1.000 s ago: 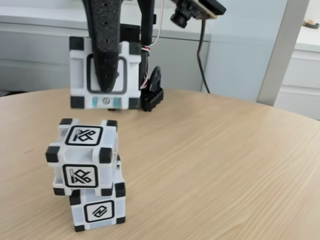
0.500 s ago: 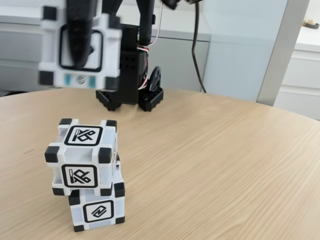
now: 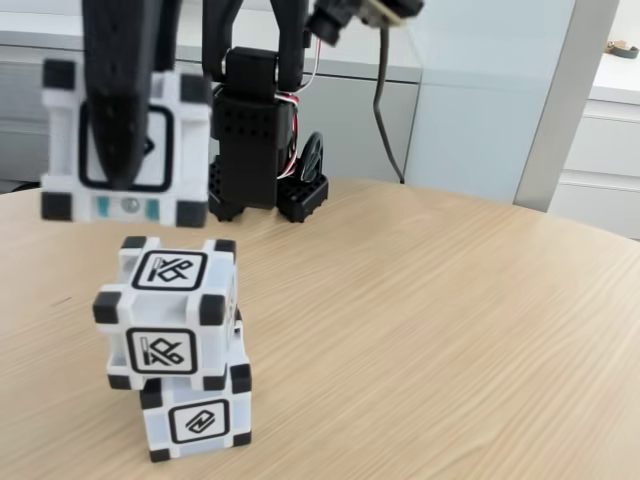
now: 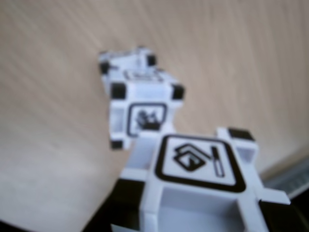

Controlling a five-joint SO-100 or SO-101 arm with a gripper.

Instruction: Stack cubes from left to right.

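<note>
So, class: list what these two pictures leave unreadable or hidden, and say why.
- Held cube: its front glyph in the fixed view is covered by the gripper finger and smeared by motion.
- Bottom cube: wrist view, mostly hidden beneath the middle cube; blurred.
- Arm's upper links: cut off by the fixed view's upper edge.

No readable text, numbers or brands anywhere. Only signs: black-framed abstract glyphs on the cube faces. Upper stacked cube (image 3: pixel 168 312) carries one glyph on top and front, lower stacked cube (image 3: pixel 196 418) a different one, held cube (image 4: pixel 195 186) a third, seen in the wrist view.
</note>
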